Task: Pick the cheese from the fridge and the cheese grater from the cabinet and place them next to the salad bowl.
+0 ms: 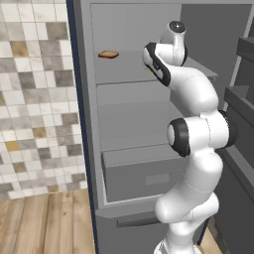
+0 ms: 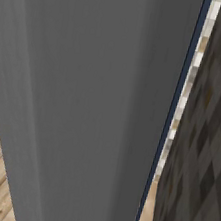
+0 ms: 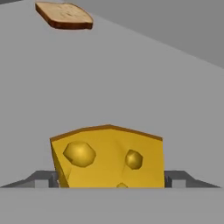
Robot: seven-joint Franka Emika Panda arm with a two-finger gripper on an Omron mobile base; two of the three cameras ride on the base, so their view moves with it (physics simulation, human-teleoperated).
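Observation:
The cheese (image 3: pixel 109 157), a yellow-orange wedge with holes, sits low and central in the hand view, on a grey shelf of the fridge (image 1: pixel 89 149). My gripper (image 3: pixel 111 180) straddles it. One dark fingertip (image 3: pixel 43 179) touches its left side and the other touches its right side, so the gripper is shut on the cheese. In the left base view my arm reaches into the upper shelf and hides the hand. The cheese grater and salad bowl are out of view.
A flat brown bread slice (image 3: pixel 64 16) lies further back on the same shelf (image 1: pixel 108 54). Below it are a second shelf and a grey drawer (image 1: pixel 141 173). The fridge's grey side and navy edge (image 2: pixel 169 117) stand close in the right base view. A tiled wall is on the left.

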